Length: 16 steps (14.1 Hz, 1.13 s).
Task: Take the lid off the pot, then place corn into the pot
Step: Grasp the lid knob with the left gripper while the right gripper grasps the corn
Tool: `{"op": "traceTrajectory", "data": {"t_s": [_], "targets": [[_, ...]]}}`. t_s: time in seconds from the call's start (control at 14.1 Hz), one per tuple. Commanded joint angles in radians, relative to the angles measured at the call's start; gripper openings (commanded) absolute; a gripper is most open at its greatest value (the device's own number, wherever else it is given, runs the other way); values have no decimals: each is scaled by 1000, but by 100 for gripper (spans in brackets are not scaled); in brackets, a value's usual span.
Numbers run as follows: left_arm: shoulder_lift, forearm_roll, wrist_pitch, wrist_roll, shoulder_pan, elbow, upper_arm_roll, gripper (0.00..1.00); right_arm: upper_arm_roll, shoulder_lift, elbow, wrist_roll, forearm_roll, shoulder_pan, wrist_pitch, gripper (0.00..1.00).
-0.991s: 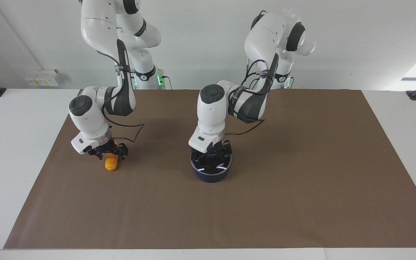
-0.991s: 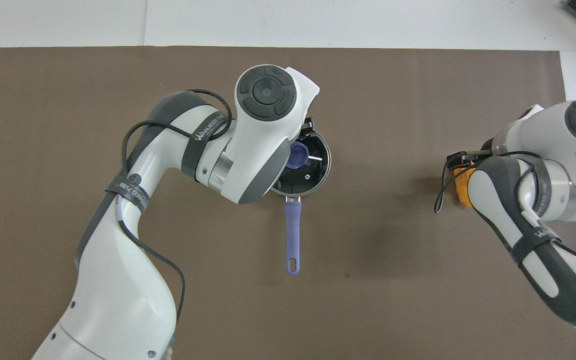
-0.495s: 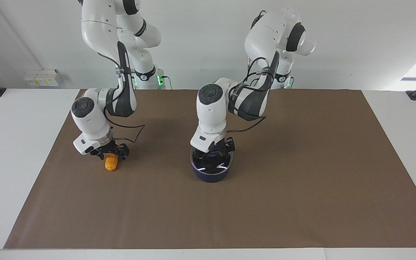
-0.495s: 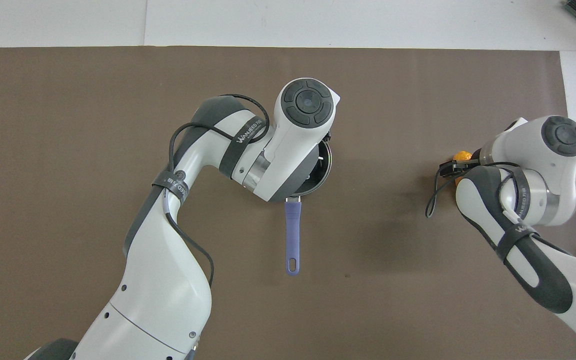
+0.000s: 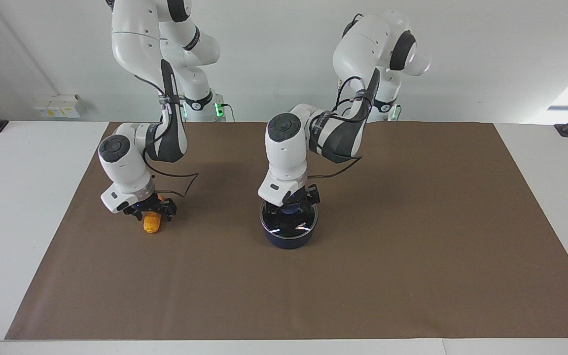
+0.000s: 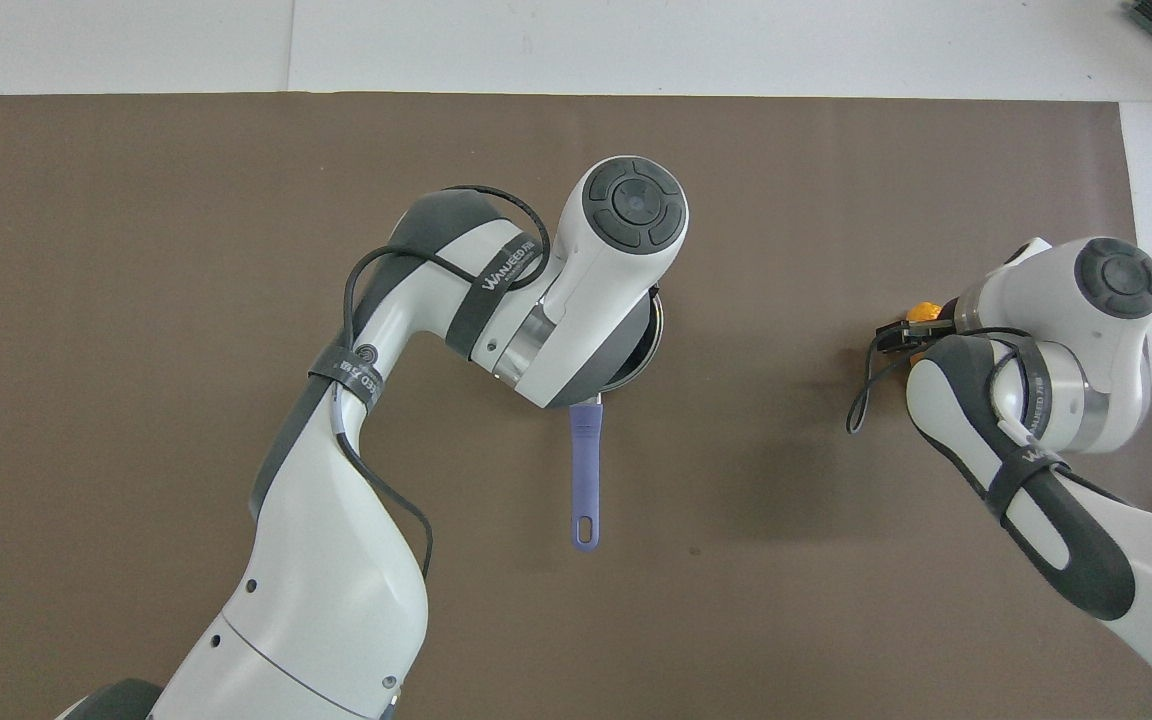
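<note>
Glass lid (image 5: pixel 289 223) still sits on the pot (image 5: pixel 288 238) mid-counter, though my left gripper (image 5: pixel 294 206) is down over its knob, grip unreadable, while my right gripper (image 5: pixel 150 211) stays open at the corn (image 5: pixel 152 223) near the counter's right-arm edge, so gripping that comes next.

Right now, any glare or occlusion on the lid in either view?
Facing view: two short white glints on the lid glass; the left gripper sits over its knob. Overhead view: the left arm's wrist hides nearly all of it, leaving only a rim sliver and the pot handle.
</note>
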Motion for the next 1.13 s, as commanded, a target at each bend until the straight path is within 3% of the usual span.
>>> {"op": "traceTrajectory", "data": {"t_s": [0.0,0.07,0.14,0.21,0.71,0.99,1.06], "targets": [[5,15,-37,-9,-15,24,9,100,6,-1,-12,-41,9,-20,30,76],[0,15,-43,-9,-15,22,7,100,6,-1,-12,-62,9,-20,30,38],[-3,16,-48,-9,-16,22,7,100,6,-1,-12,-69,9,-20,30,7],[-3,16,-49,-11,-16,22,8,100,6,-1,-12,-67,9,-20,30,0],[-13,16,-49,-18,-27,22,13,100,6,6,0,-64,9,-20,19,0],[-23,15,-46,-44,-27,15,9,74,6,-34,22,-66,9,-15,-27,0],[-23,15,-48,-64,-27,15,9,61,6,-34,31,-66,9,-15,-38,0]]}}
